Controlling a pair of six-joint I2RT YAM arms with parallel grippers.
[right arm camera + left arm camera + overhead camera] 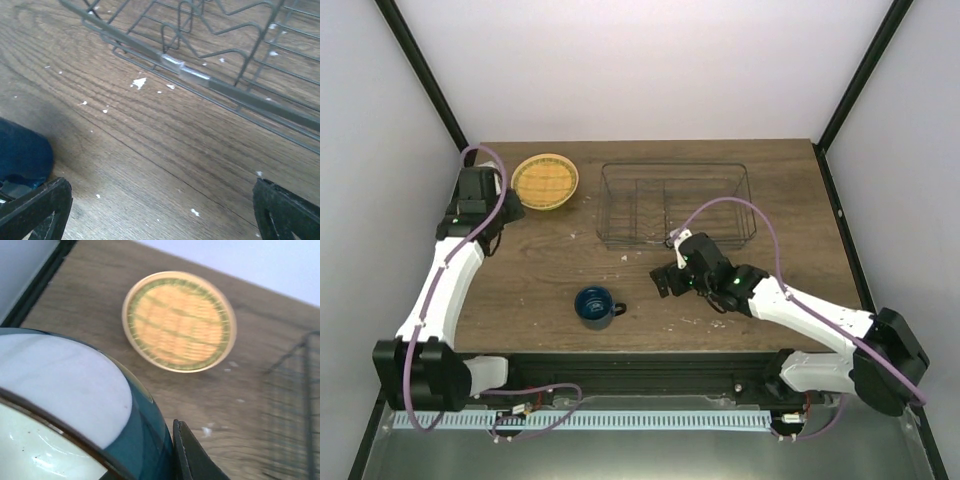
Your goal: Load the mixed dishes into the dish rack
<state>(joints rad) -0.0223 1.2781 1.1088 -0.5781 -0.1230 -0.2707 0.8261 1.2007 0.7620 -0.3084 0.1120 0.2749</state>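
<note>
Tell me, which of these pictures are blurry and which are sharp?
Top external: evenly lit and sharp. Left wrist: soft throughout, the plate smeared, the blue-and-white cup too close to focus. Right wrist: table grain crisp, dish rack slightly soft.

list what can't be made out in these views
- Left gripper: top view, its own wrist hides the jaws; open or shut unclear.
- Teal-and-white dish: left wrist view, cut off by frame edges; kind unclear.
- Dish rack: left wrist view, blurred at right edge.
- Mug: right wrist view, cut by left edge; handle unseen.
</note>
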